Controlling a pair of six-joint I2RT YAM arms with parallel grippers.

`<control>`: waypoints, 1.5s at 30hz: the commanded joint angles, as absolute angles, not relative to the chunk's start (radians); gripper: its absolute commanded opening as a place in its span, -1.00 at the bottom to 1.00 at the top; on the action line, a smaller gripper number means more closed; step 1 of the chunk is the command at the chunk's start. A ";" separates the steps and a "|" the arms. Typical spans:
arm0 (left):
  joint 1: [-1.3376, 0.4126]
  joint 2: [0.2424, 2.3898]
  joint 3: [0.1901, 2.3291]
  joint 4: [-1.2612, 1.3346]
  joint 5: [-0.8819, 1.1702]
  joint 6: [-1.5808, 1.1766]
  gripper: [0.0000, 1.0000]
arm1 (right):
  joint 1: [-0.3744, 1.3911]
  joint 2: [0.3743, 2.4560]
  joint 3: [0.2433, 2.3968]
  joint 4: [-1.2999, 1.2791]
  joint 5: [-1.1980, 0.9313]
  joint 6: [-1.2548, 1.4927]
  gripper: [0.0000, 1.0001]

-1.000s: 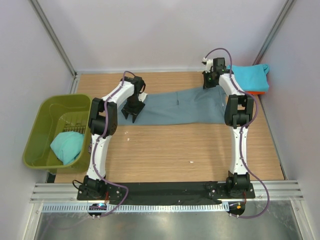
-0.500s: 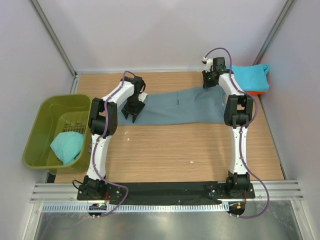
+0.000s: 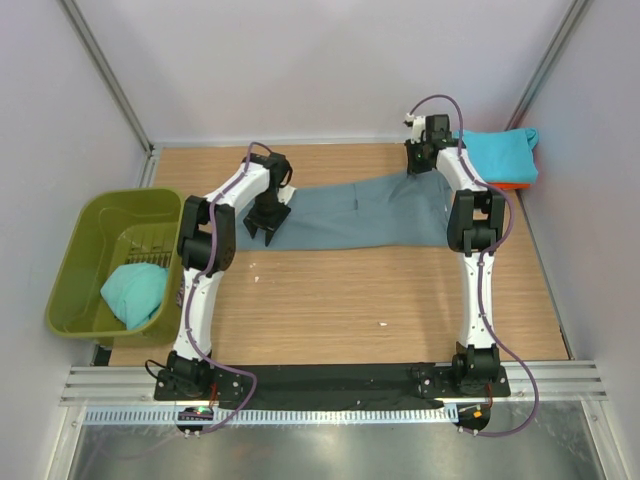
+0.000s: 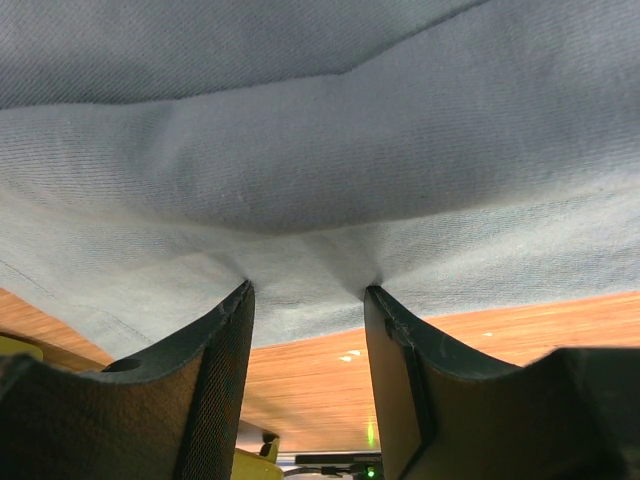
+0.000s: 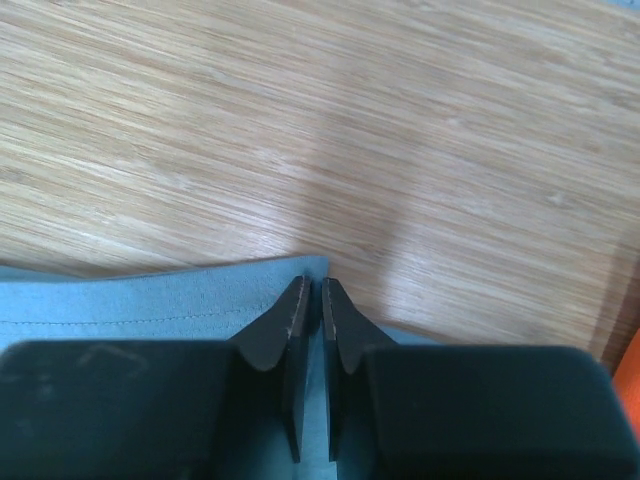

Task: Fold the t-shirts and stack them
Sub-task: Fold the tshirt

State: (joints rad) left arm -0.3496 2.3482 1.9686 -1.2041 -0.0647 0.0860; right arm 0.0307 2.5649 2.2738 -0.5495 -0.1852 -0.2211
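The large slate blue-grey t-shirt (image 3: 370, 210) lies spread flat across the back of the table. My left gripper (image 3: 266, 228) stands on its left end. In the left wrist view the gripper (image 4: 305, 290) is open, both fingertips pressing into the cloth (image 4: 320, 150), which puckers between them. My right gripper (image 3: 420, 167) is at the shirt's far right corner. In the right wrist view it (image 5: 311, 286) is shut on that corner of the cloth (image 5: 120, 300). A folded turquoise t-shirt (image 3: 500, 150) lies on an orange one (image 3: 512, 186) at the back right.
An olive-green tub (image 3: 85, 250) stands off the table's left edge with a crumpled turquoise t-shirt (image 3: 135, 292) inside. White walls and metal frame posts close in the back and sides. Bare wooden tabletop (image 3: 360, 300) runs in front of the shirt.
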 commanded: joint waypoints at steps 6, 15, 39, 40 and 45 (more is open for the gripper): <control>-0.360 2.378 1.985 -1.209 -0.067 0.089 -0.01 | 0.037 2.576 2.358 -0.494 -0.187 -0.235 -0.86; -0.360 2.376 1.983 -1.210 -0.064 0.091 0.00 | 0.040 2.588 2.404 -0.476 -0.158 -0.245 -0.89; -0.261 2.198 1.890 -1.096 0.032 0.146 0.13 | 0.021 2.052 1.717 -0.549 -0.215 0.054 0.23; -0.259 2.206 1.893 -1.089 0.023 0.161 0.15 | 0.021 2.056 1.694 -0.560 -0.221 0.046 0.23; -0.239 2.269 1.913 -1.092 0.008 0.149 0.14 | 0.021 2.071 1.669 -0.597 -0.215 0.017 0.23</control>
